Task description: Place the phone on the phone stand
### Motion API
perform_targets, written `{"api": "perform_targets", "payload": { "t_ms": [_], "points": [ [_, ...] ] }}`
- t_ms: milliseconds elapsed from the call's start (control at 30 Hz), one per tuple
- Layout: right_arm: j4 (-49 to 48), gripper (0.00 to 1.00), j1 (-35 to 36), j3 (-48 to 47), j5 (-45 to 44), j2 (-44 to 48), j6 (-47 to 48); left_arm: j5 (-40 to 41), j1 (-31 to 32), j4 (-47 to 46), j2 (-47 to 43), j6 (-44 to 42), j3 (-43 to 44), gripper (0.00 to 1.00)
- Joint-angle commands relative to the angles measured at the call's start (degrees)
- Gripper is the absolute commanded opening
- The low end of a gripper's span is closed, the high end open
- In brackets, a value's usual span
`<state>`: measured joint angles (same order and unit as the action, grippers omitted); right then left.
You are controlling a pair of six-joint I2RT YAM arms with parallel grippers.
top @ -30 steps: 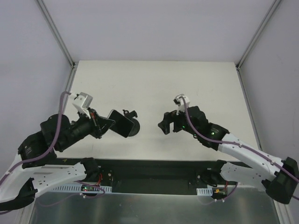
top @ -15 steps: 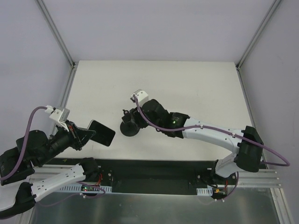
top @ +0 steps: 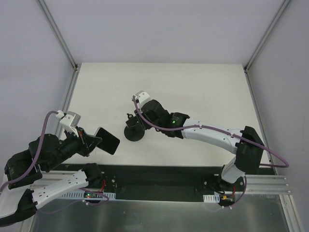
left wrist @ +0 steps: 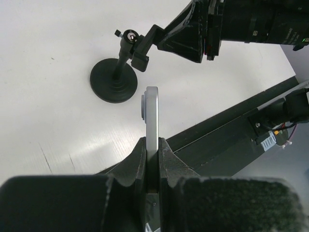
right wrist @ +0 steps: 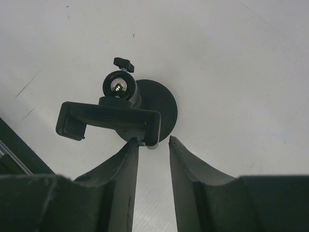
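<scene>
The phone (top: 107, 140) is a thin dark slab held edge-up off the table at the near left, and my left gripper (top: 94, 141) is shut on its lower end. In the left wrist view the phone's silver edge (left wrist: 152, 113) rises from between the pads of that gripper (left wrist: 152, 141). The phone stand (top: 133, 133) stands upright on its round base at the table's middle. My right gripper (top: 140, 123) is at its clamp cradle (right wrist: 108, 120). The right gripper (right wrist: 153, 139) brackets the cradle's right end: its left tip touches the underside and the right tip stands apart from it.
The white table (top: 193, 87) is bordered by aluminium posts at its far corners. A black mounting rail (top: 154, 176) runs along the near edge, just below the phone in the left wrist view. The right arm stretches across the table's right half.
The right arm swung left across the table to the phone stand, and its jaws narrowed. The left arm drew back toward the near left with the phone, away from the stand.
</scene>
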<state>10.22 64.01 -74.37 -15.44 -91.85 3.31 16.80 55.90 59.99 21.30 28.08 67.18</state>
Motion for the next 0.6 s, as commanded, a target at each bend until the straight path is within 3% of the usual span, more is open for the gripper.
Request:
{"api": "perform_targets", "payload": {
  "t_ms": [0, 200, 300, 400, 567],
  "points": [
    [-1.2, 0.31, -0.5, -3.9, 1.9, -1.0, 1.6, -1.1, 0.3, -3.0, 1.7, 1.4, -0.5, 0.0],
    [-1.5, 0.28, -0.6, -4.4, 1.3, -1.3, 3.1, -2.2, 0.2, -4.9, 2.8, 1.0, -1.7, 0.0],
    [-1.6, 0.18, -0.6, -4.3, 1.4, -1.2, 3.6, -3.1, 0.2, -7.2, 3.4, 0.8, -3.1, 0.0],
    [-1.5, 0.01, -0.6, -3.2, 1.9, 0.3, 3.5, -6.6, 0.2, -12.0, 4.2, -0.8, -5.2, 0.0],
    [-0.8, 0.01, -0.9, 1.9, 5.4, 7.2, 3.9, -15.6, 0.2, -23.2, 7.8, -6.7, -8.1, 0.0]
  ]
}}
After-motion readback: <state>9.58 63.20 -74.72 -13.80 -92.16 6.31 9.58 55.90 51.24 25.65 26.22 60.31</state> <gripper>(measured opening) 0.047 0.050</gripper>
